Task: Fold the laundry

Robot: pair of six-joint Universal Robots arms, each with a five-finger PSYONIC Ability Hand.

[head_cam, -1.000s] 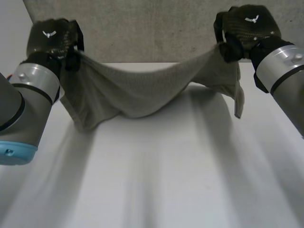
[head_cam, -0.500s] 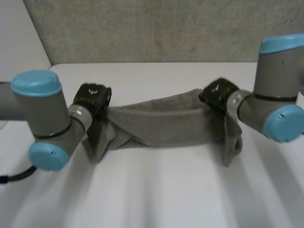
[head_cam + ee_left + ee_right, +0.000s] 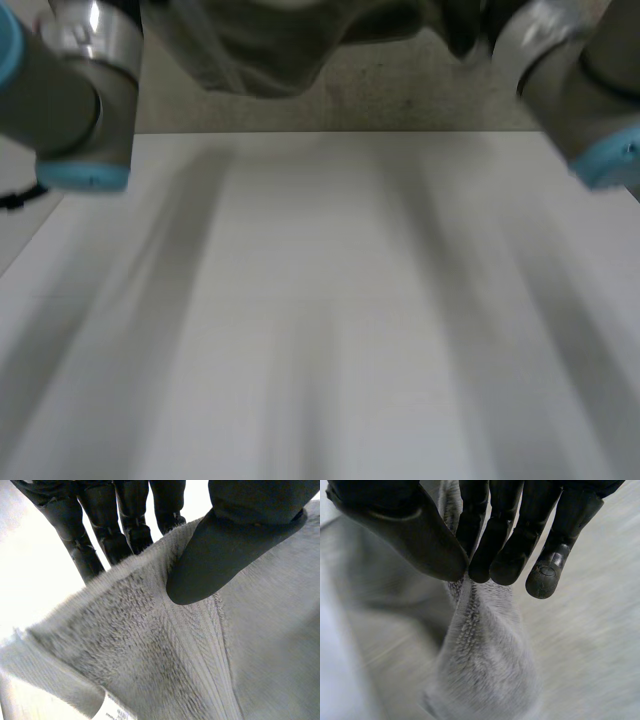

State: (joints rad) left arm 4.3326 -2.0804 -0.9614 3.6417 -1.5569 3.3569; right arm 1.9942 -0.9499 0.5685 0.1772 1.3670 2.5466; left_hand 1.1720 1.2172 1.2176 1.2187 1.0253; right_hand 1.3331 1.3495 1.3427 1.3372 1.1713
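I count one towel [image 3: 265,45], two arms and two hands on this job. From the head view, the grey towel hangs high and clear of the white counter [image 3: 330,320], slung between the left arm [image 3: 75,90] and the right arm [image 3: 565,60]. That view gives me the layout; the grips I read from the wrist cameras. In the left wrist view, the left hand [image 3: 235,540] is clamped on the towel's edge, with the thumb pressed on the near face and the fingers [image 3: 125,530] behind it. A white label [image 3: 112,711] shows at the hem nearby. In the right wrist view, the right hand [image 3: 410,535] pinches a bunched fold between thumb and fingertips [image 3: 507,567], and the rest of the cloth droops beneath it.
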